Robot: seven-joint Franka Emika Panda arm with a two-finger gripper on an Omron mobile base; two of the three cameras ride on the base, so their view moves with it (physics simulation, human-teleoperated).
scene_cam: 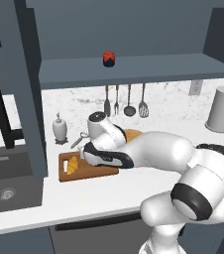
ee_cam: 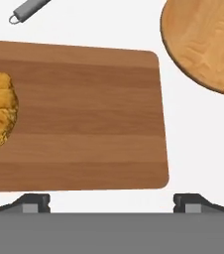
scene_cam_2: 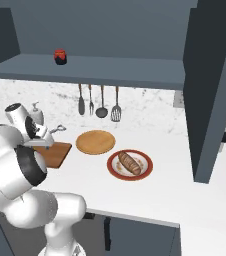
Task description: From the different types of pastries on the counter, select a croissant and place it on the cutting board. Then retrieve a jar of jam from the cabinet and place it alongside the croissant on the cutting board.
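The cutting board [scene_cam: 86,171] lies flat on the counter [scene_cam: 84,198] and serves as reference for all positions below. The croissant [scene_cam: 72,165] rests on the board, toward its end nearest the sink [scene_cam: 7,186], lying wholly within the board's edges in the left base view. The end effector [ee_cam: 111,202] hangs above the board's other end with its fingers [ee_cam: 32,202] spread wide and nothing between them (the hand view shows only bare wood and counter in the gap). It is clear of the croissant.

The round tan plate [scene_cam_2: 95,142] sits on the counter just beyond the board's far short edge, apart from it. Further out from the board stands a red-rimmed plate [scene_cam_2: 130,165] carrying the longer brown pastry [scene_cam_2: 130,162]. A metal utensil handle [ee_cam: 30,10] lies on the counter behind the board.

The jar of jam [scene_cam: 109,58] stands upright on the cabinet shelf [scene_cam: 134,69], above and behind the board.
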